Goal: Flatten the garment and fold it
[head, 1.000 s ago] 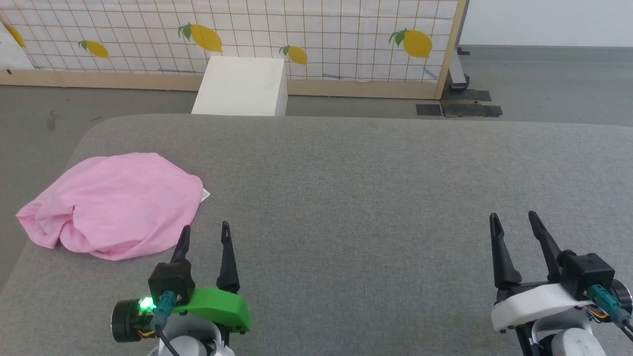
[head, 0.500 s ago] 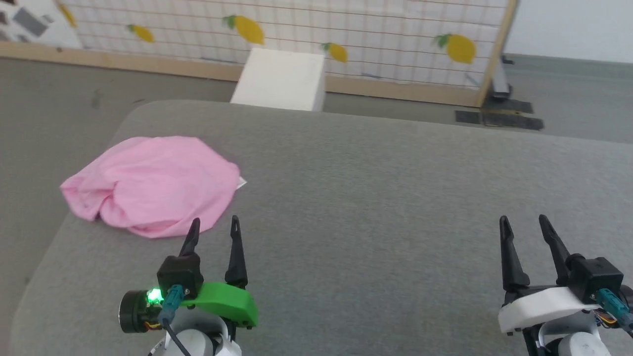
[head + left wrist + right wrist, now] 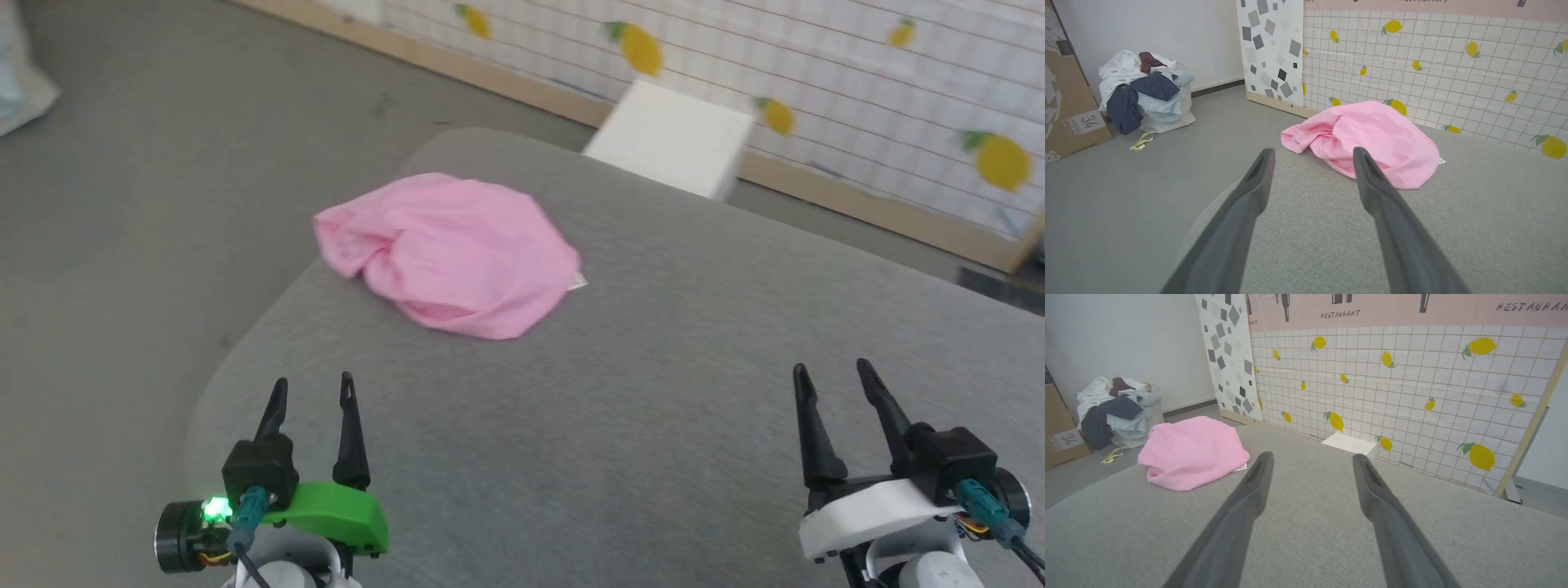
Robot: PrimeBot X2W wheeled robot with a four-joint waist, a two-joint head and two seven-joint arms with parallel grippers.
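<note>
On the grey table (image 3: pixel 653 408) lies one garment (image 3: pixel 453 253), a pink T-shirt bunched into a rounded heap near the table's far left corner. One small white tag (image 3: pixel 578 282) pokes out at its right edge. Two pincers show at the near side, the left pincer (image 3: pixel 314 379) and the right pincer (image 3: pixel 830 365). Each has its two dark fingers spread apart and grips nothing. The garment sits ahead of the left pincer and a little to its right, apart from it. From the right pincer it lies well apart, far off to the left. One white box (image 3: pixel 669 139) stands on the floor beyond the table, before a screen (image 3: pixel 1392 384) printed with lemons. One pile of clothes (image 3: pixel 1143 92) and one cardboard box (image 3: pixel 1069 102) rest on the floor to the left. Compared with a second ago, the head camera has swung left, so the whole scene sits differently. The garment keeps the same heaped shape, and both pincers are as wide as before.
</note>
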